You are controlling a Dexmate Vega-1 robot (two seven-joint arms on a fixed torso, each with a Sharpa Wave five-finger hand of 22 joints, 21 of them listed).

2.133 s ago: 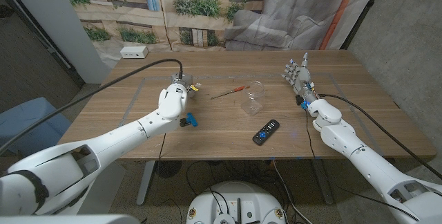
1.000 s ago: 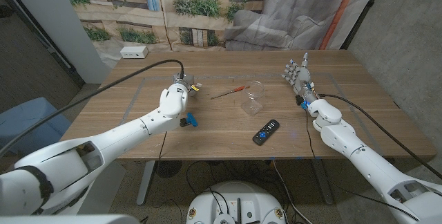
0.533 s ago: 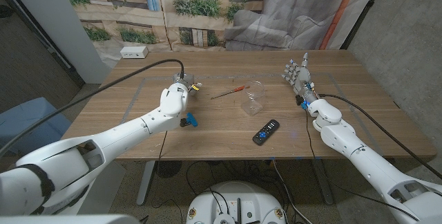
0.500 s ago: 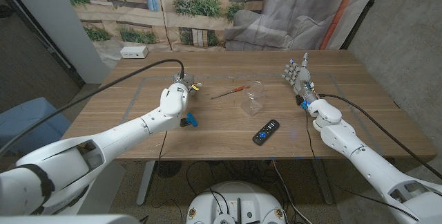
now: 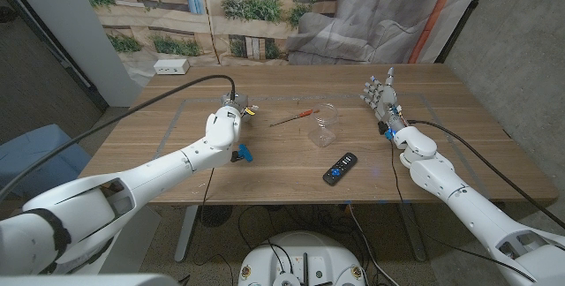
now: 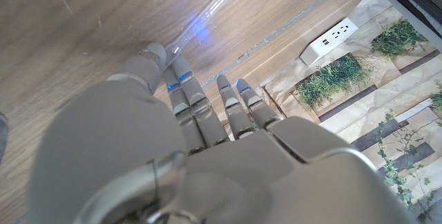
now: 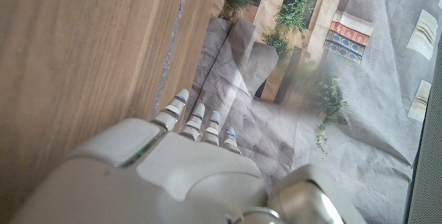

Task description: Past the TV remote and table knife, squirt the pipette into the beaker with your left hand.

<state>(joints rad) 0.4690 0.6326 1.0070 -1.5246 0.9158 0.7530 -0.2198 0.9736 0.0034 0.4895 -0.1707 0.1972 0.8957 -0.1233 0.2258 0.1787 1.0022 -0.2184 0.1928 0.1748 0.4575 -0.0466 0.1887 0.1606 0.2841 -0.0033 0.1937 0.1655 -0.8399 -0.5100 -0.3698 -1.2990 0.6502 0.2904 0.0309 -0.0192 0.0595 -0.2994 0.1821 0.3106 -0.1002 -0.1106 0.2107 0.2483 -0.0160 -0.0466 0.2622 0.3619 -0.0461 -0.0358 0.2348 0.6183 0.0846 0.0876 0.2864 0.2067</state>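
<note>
1. Your target, the clear glass beaker (image 5: 324, 128), stands upright near the middle of the wooden table (image 5: 291, 176). It is see-through, so its outline is faint against the wood.
2. A thin stick-like item with a red end (image 5: 294, 117) lies just beside the beaker, toward your left arm; this is not the pipette.
3. The black TV remote with blue buttons (image 5: 339, 169) lies nearer to you than the beaker, angled, and apart from it.
4. A small blue piece (image 5: 241, 153) shows right next to your left wrist, low against the table; you cannot tell what it is.
5. A white power strip (image 5: 171, 67) sits at the far left corner of the table.
6. Your left hand (image 5: 226, 120) is down at the table, left of the beaker, well apart from it. In the left wrist view its fingers (image 6: 181, 94) reach out straight and close together over the wood, holding the thin clear pipette.
7. Your right hand (image 5: 380, 96) stands upright at the table's right side, fingers raised and spread, empty.
</note>
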